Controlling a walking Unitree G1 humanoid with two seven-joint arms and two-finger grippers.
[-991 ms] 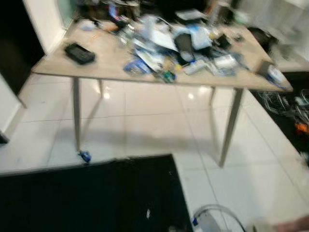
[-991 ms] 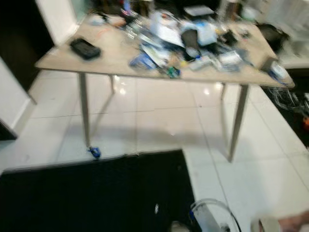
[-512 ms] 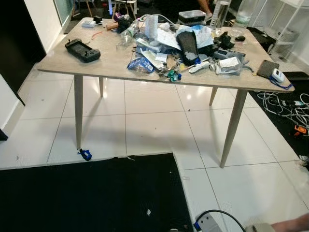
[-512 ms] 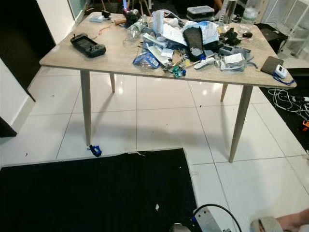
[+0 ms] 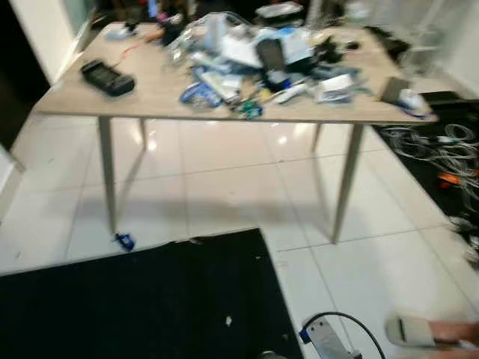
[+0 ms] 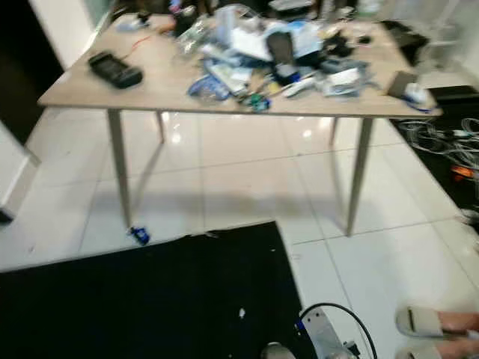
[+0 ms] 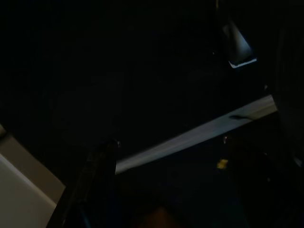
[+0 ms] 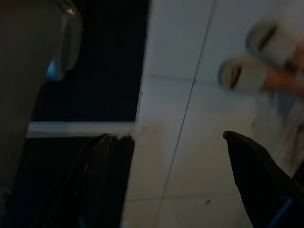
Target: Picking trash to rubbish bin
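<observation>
Trash pile [image 6: 277, 56] is sitting mid-table [image 6: 165, 90], well ahead of and above both hanging arms; right gripper [image 8: 171, 180] is gaping open over floor tiles, left gripper's state is unreadable.

Table [image 6: 172, 86] top looks like pale matt wood grain on smooth tapered legs. Floor tiles [image 6: 247, 187] are white and super glossy, the black mat [image 6: 135, 299] totally matt.
</observation>
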